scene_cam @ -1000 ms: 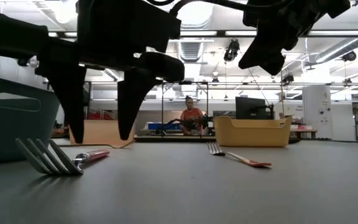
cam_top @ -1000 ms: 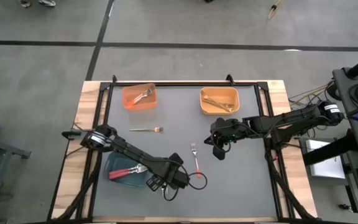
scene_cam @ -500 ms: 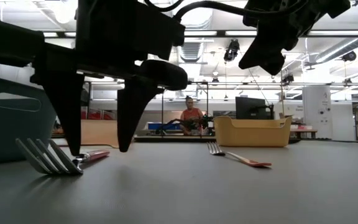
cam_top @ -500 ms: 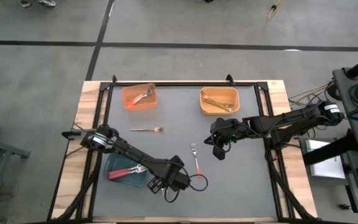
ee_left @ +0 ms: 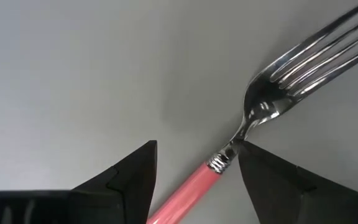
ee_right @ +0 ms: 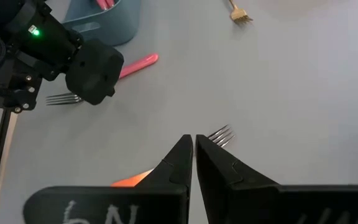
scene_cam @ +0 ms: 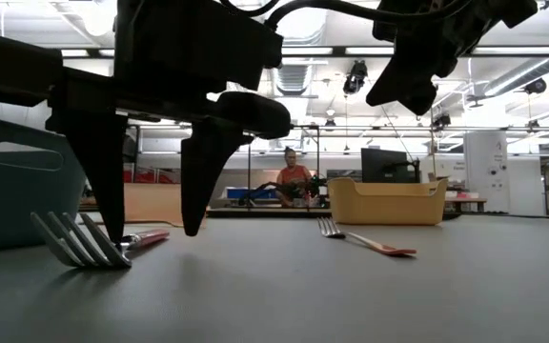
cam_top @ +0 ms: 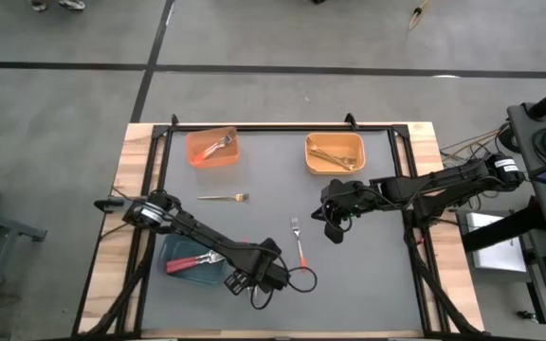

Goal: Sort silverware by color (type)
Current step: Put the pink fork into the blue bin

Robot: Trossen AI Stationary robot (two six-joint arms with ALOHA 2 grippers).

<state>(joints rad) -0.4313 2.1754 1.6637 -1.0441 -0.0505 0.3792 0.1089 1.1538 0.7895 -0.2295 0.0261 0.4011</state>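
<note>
Pickup step in hand: we find the left gripper (ee_left: 194, 177) low over the mat at the lower centre of the high view, just right of the teal bin (cam_top: 180, 254), fingers spread and straddling the pink-handled fork (ee_left: 241, 140) at its neck, not yet closed on it. In the low view that fork (scene_cam: 89, 243) lies flat on the mat at the lower left, tines toward the camera. We judge the next move a squeeze on the handle, then a lift toward the teal bin, where another red-handled piece (cam_top: 191, 260) lies. Right gripper (ee_right: 193, 158) hangs with fingers pressed together above the orange-handled fork (cam_top: 298, 241) at centre frame. A gold fork (cam_top: 223, 197) waits at left centre, near the orange bin (cam_top: 212, 149); the yellow-orange bin (cam_top: 335, 153) sits upper right.
</note>
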